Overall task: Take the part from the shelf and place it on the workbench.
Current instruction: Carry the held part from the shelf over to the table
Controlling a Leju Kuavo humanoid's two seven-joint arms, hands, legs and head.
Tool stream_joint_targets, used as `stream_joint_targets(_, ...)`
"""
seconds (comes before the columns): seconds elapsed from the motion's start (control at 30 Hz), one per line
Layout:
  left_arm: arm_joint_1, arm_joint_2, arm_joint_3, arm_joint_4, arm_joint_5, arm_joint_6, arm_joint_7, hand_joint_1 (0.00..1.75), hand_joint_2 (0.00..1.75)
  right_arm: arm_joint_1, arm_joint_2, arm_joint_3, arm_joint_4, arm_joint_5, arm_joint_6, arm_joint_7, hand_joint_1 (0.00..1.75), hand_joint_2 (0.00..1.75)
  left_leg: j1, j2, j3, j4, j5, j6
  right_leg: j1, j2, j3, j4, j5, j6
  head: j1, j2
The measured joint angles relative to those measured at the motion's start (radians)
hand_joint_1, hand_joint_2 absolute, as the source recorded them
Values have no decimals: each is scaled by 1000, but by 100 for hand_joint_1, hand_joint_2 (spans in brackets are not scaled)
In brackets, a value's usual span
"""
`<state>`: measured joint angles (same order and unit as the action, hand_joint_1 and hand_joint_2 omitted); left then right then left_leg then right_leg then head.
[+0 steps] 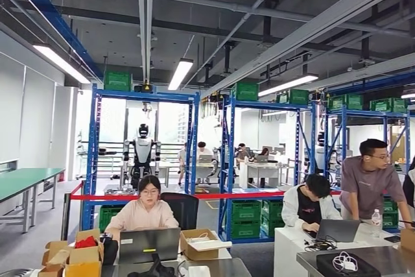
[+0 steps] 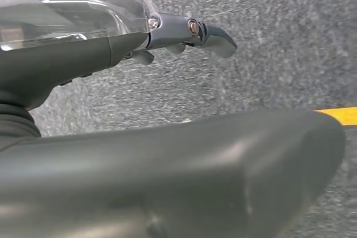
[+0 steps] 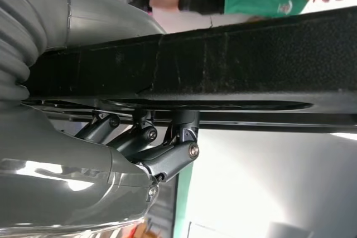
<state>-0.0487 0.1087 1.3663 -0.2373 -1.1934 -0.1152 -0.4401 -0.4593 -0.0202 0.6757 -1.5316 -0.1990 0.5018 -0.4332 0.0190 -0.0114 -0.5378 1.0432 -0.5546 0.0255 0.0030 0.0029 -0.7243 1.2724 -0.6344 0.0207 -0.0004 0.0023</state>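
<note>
black flat part, gripped by fingers

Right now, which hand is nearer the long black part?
Right. The right hand grips the black part, fingers curled against one side and the thumb on the other. The left hand is away from it, over the grey floor, holding nothing.

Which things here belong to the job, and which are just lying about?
Job: black part, held by right hand.
Lying about: cardboard boxes, laptop, green crates, bottle.
</note>
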Motion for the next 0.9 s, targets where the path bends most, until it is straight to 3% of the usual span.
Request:
stream_joint_targets(0.1, -4, 0, 0, 0, -1, 0, 0, 0, 175, 0, -1, 11, 1, 2, 1, 0, 175, 175, 0, -3, 53, -5, -42, -8, 6, 2, 12, -163, 160, -11, 1, 0)
stream_joint_targets(0.13, -6, 0, 0, 0, -1, 0, 0, 0, 175, 0, -1, 14, 2, 2, 1, 1, 175, 175, 1, -5, 63, -11, -51, -14, 10, 2, 15, -194, 198, -16, 1, 0)
stream_joint_targets(0.17, -8, -1, 0, 0, -1, 0, 1, 0, 175, 0, -1, 17, 1, 2, 1, 1, 175, 175, 1, -6, 71, -14, -53, -20, 13, 3, 17, -209, 210, -22, 2, 0)
stream_joint_targets(0.23, -8, -2, 0, 0, -1, 0, 1, 0, 175, -2, 1, 21, -3, 2, 1, 1, 175, 175, 4, -6, 87, -20, -50, -28, 14, 5, 40, -227, 201, -34, 3, 0)
stream_joint_targets(0.3, -10, -3, 0, 0, -1, 0, 1, 0, 175, -6, 2, 24, -6, 1, 1, 1, 175, 175, 5, -2, 73, 28, -47, -31, 11, 5, 74, -247, 189, -44, 3, 0)
stream_joint_targets(0.37, -13, -3, 0, 0, -1, 2, 0, 0, 175, -10, 2, 28, -6, 1, 1, 0, 175, 175, 4, 0, 1, 138, -73, -36, 10, 4, 102, -254, 171, -51, 3, 0)
stream_joint_targets(0.43, -9, -3, 0, 0, -3, 3, 0, 0, 175, -11, 2, 34, -5, 1, 1, 0, 175, 175, 5, 1, -81, 218, -123, -43, 9, 5, 127, -254, 148, -53, 3, 0)
stream_joint_targets(0.47, -7, -3, 0, 0, -3, 3, -1, 0, 175, -10, 1, 37, -4, 1, 1, 0, 175, 175, 6, 1, -107, 223, -136, -45, 9, 7, 143, -254, 135, -53, 3, 0)
stream_joint_targets(0.5, -6, -3, 0, 0, -4, 3, -1, 0, 175, -10, 1, 40, -4, 1, 2, 0, 175, 175, 7, 1, -121, 202, -128, -48, 9, 9, 162, -254, 120, -51, 3, 0)
stream_joint_targets(0.53, -5, -3, 0, 0, -4, 3, -1, 0, 175, -10, 1, 42, -3, 1, 2, 0, 175, 175, 9, 1, -126, 161, -89, -49, 8, 10, 182, -254, 105, -48, 3, 0)
stream_joint_targets(0.57, -4, -4, 0, 0, -4, 4, -1, 0, 175, -11, 0, 44, -3, 0, 2, 0, 175, 175, 11, 3, -130, 113, -24, -50, 8, 10, 202, -253, 88, -43, 4, 0)
stream_joint_targets(0.63, -3, -5, 0, 0, -5, 5, -1, 0, 175, -12, -3, 48, 0, 0, 3, 0, 175, 175, 9, 5, -133, 48, 73, -43, 8, 11, 223, -249, 63, -30, 3, 0)
stream_joint_targets(0.67, -3, -5, 0, 0, -6, 5, -1, 0, 175, -12, -4, 50, 1, 0, 4, 1, 175, 175, 6, 5, -136, 39, 93, -36, 8, 12, 226, -248, 56, -24, 3, 0)
stream_joint_targets(0.77, -5, -6, 0, 0, -9, 6, -3, 0, 175, -13, -6, 54, -3, 0, 4, 1, 175, 175, 4, 3, -124, 31, 83, -19, 6, 12, 216, -228, 56, -9, 2, 0)
stream_joint_targets(0.83, -7, -6, 0, 0, -10, 8, -4, 0, 175, -15, -8, 57, -6, -1, 5, 0, 175, 175, 7, 3, -105, 19, 75, -10, 3, 9, 165, -141, 52, 0, 2, 0)
stream_joint_targets(0.9, -9, -6, 0, 0, -11, 9, -4, 0, 175, -15, -12, 60, -6, -1, 6, 0, 175, 175, 5, 3, -87, 13, 62, -4, 2, 8, 78, -20, 17, 6, 2, 0)
